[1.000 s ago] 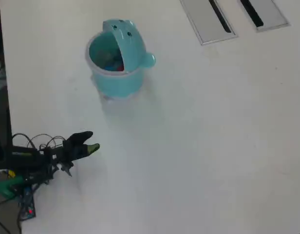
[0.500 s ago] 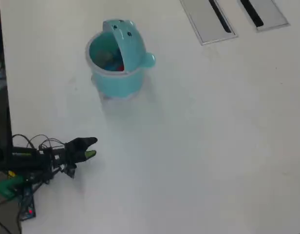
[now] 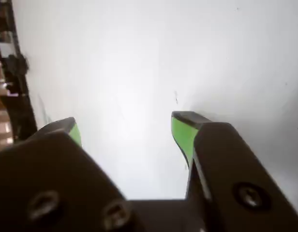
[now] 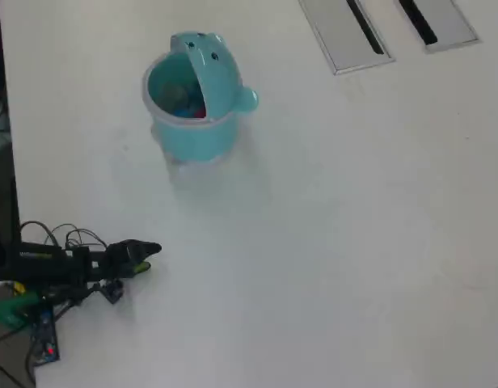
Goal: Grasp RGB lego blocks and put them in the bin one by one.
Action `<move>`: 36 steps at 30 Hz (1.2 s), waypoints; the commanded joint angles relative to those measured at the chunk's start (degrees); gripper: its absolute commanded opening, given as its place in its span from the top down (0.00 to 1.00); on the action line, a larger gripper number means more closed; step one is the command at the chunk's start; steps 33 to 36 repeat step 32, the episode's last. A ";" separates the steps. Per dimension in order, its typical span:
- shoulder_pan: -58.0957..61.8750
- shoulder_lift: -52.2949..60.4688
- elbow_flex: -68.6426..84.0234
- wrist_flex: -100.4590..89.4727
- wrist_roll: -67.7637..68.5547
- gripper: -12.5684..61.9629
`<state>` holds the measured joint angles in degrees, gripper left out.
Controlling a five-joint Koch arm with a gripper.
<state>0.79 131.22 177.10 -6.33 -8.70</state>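
Jaws of the gripper (image 3: 126,129) stand wide apart and empty over bare white table (image 4: 330,242). In the overhead view the teal bin (image 4: 192,133) sits well up and right of it, lid raised, with red and blue blocks (image 4: 184,103) apparently inside; no loose block shows.

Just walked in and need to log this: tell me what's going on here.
A small black robot arm's gripper hangs over bare white table, its green-padded jaws apart and holding nothing. The light-teal plastic bucket with the animal-face lid stands apart from it in the overhead view, lid open. Something red and something bluish show inside, too small to identify. No loose blocks are visible on the table.
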 commanded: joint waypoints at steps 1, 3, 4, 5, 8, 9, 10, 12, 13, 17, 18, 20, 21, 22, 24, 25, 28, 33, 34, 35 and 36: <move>-0.35 2.99 4.57 2.20 0.70 0.36; -0.97 2.90 4.57 5.10 0.79 0.37; -1.49 2.99 4.57 5.36 1.32 0.37; -1.67 2.99 4.57 5.36 2.02 0.37; -2.11 2.99 4.57 5.54 2.11 0.37; -2.02 2.99 4.57 5.45 2.11 0.37; -2.11 2.99 4.57 5.54 2.20 0.37; -2.02 2.99 4.57 5.54 2.20 0.37; -2.02 2.99 4.57 5.45 2.20 0.37; -2.02 2.99 4.57 5.45 2.20 0.37; -2.02 2.99 4.57 5.45 2.20 0.37; -2.02 2.99 4.57 5.45 2.20 0.37; -2.02 2.99 4.57 5.45 2.20 0.37; -2.02 2.99 4.57 5.54 2.20 0.37; -2.02 2.99 4.57 5.45 2.20 0.37; -2.02 2.99 4.57 5.54 2.20 0.37; -2.02 2.99 4.57 5.45 2.20 0.37; -2.02 2.99 4.57 5.54 2.20 0.37; -2.02 2.99 4.57 5.54 2.20 0.37; -2.02 2.99 4.57 5.54 2.20 0.37; -2.02 2.99 4.57 5.54 2.20 0.37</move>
